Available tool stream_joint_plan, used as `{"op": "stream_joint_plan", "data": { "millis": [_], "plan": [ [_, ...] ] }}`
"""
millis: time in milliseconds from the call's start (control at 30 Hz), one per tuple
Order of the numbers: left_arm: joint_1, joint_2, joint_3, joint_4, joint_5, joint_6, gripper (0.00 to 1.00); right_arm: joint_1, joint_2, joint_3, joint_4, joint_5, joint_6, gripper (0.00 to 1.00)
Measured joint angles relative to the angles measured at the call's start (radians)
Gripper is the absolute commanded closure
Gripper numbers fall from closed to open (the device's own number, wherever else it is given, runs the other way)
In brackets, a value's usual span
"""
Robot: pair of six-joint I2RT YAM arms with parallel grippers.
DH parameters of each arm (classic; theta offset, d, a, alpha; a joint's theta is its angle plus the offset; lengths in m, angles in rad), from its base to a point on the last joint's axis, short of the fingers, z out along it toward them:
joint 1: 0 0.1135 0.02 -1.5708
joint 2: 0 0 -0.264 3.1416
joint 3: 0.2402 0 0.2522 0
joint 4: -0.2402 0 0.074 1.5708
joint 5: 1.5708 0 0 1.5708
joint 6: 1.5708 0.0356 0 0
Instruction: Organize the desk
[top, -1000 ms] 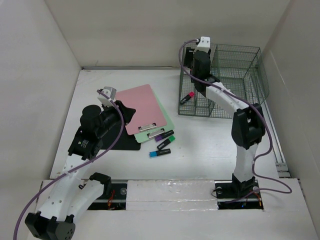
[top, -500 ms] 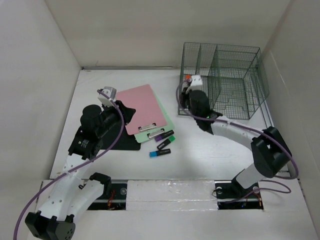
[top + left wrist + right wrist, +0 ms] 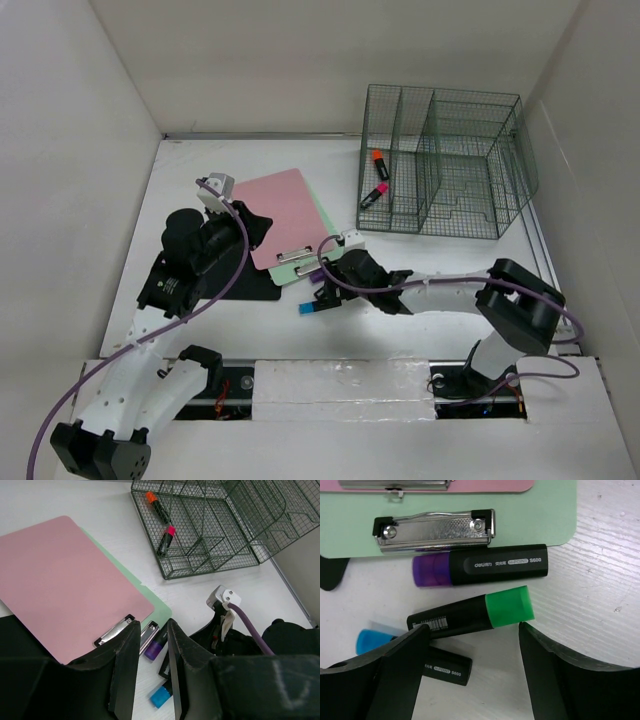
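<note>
We show the right gripper [image 3: 472, 629] with fingers spread, green highlighter [image 3: 470, 612] just ahead of their tips; the left gripper [image 3: 152, 626] fingers stand narrowly apart.

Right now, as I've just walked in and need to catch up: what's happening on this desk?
The right gripper hangs open over the green-capped highlighter. It lies on the desk with the purple highlighter and the blue highlighter, beside the green clipboard and the pink clipboard. An orange highlighter and a pink highlighter lie in the green wire rack. The left gripper hovers by the clipboards, jaws slightly apart, holding nothing.
</note>
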Motion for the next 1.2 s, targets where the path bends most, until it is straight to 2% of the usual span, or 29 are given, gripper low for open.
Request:
{"op": "stream_joint_plan", "data": {
  "millis": [300,533,700,900,1200],
  "plan": [
    [0.000,0.002,0.000,0.000,0.008,0.000,0.75,-0.004,0.115,0.095,0.003,0.080,0.082,0.30],
    [0.000,0.002,0.000,0.000,0.010,0.000,0.76,-0.003,0.140,0.134,-0.050,0.159,0.155,0.30],
    [0.000,0.003,0.000,0.000,0.012,0.000,0.76,-0.003,0.097,0.116,-0.124,0.210,0.198,0.29],
    [0.000,0.005,0.000,0.000,0.017,0.000,0.76,-0.003,0.039,0.117,-0.220,0.248,0.185,0.19],
    [0.000,0.005,0.000,0.001,0.018,0.000,0.76,-0.003,0.154,0.185,-0.215,0.288,0.171,0.25]
  ]
}}
